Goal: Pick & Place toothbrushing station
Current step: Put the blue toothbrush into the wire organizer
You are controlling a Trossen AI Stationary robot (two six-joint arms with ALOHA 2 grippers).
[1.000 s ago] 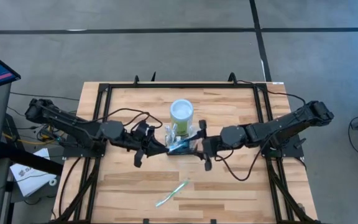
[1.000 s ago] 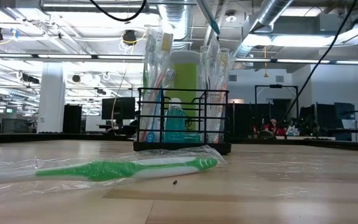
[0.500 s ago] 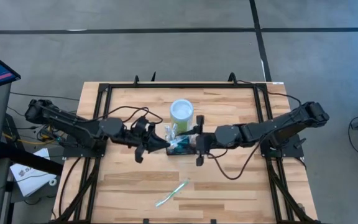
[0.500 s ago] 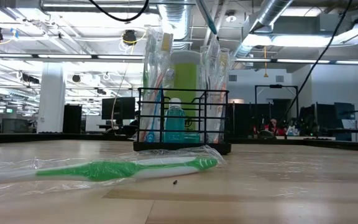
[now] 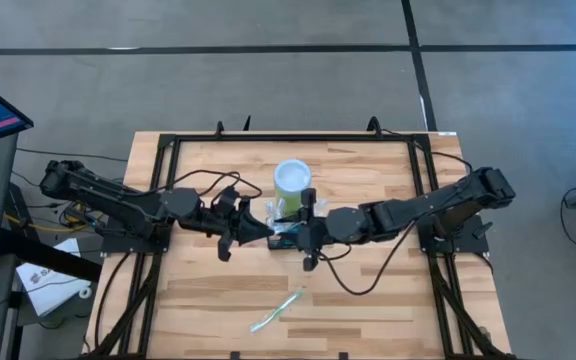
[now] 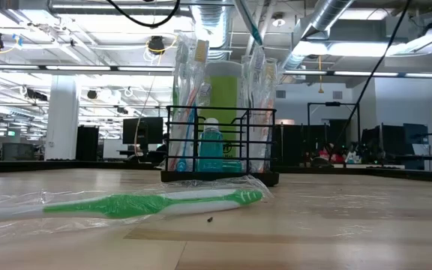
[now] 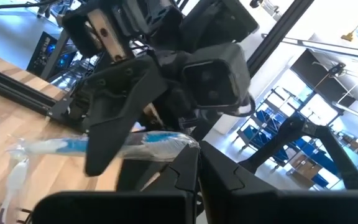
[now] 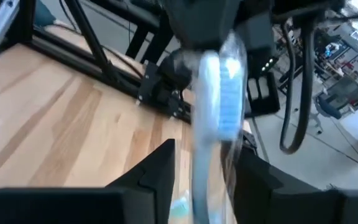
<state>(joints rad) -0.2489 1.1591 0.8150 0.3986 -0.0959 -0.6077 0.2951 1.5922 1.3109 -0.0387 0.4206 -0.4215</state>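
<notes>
Industrial lab: exposed ceiling ducts [image 6: 328, 19], workstation monitors [image 6: 145, 131].
</notes>
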